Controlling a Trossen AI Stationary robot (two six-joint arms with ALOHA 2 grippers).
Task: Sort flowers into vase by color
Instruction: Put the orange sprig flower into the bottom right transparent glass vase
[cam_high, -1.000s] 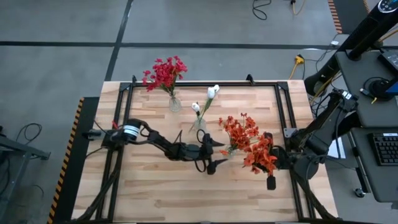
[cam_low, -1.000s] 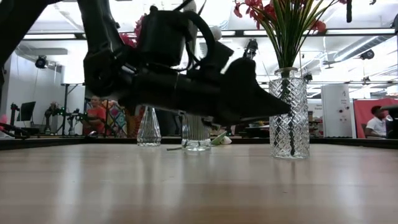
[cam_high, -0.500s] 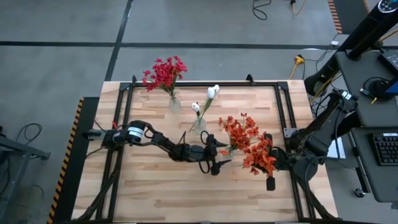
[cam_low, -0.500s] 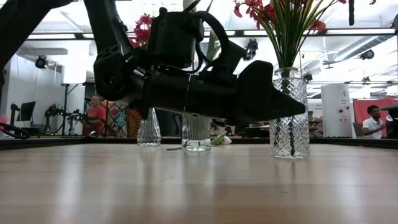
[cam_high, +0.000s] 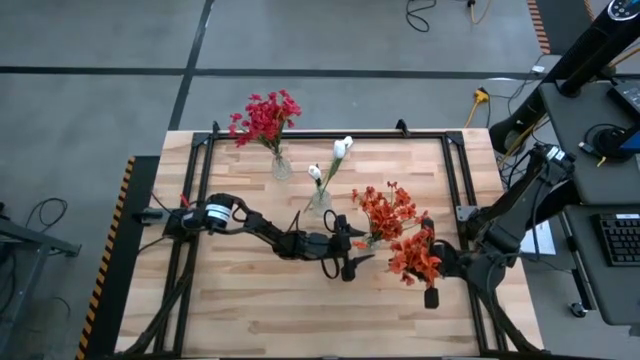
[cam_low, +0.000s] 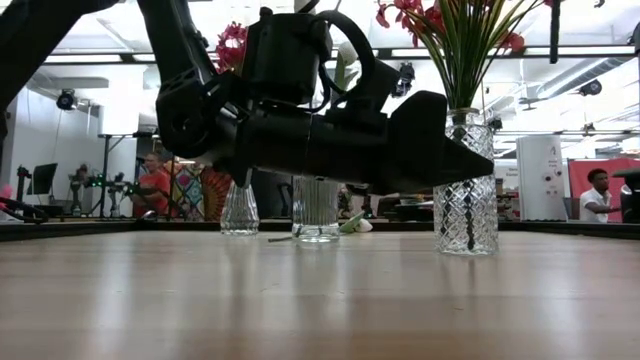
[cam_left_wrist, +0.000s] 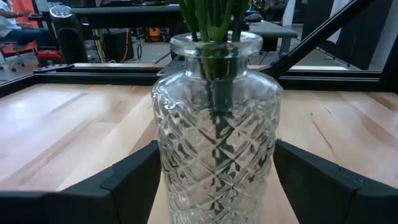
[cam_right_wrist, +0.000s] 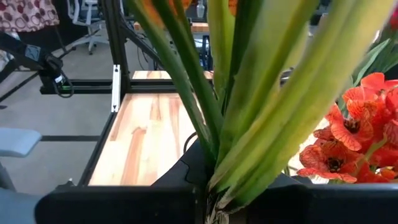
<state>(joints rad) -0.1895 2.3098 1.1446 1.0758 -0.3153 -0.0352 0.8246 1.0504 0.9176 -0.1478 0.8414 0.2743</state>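
Note:
A cut-glass vase (cam_left_wrist: 217, 143) holding orange-red flowers (cam_high: 385, 212) stands at the table's middle right. My left gripper (cam_high: 357, 248) reaches level from the left, open, one finger (cam_left_wrist: 134, 180) on each side of the vase's body. Just right of the vase, my right gripper (cam_high: 438, 262) is shut on another bunch of orange-red flowers (cam_high: 412, 255), held above the table. A small vase with crimson flowers (cam_high: 265, 115) stands at the far left. A middle vase (cam_high: 320, 200) holds white buds (cam_high: 343, 147). My left gripper's fingers stand close against the vase's two side walls; whether they touch the glass I cannot tell. My right gripper pinches the bunch's green stalks (cam_right_wrist: 217, 180) together between its two fingers, low on the stalks. It comes from the table's right, about level. The bunch is lifted clear of the table, its blooms toward the vase.
A black frame (cam_high: 330, 135) runs around the tabletop. Bare wood lies along the near edge (cam_high: 300, 320). People and desks show in the room beyond the far edge in the low view.
My left gripper has slid a little toward the table's right, so its fingers now reach along the cut-glass vase's sides. My right gripper has sunk slightly with its bunch, drifting toward the vase.

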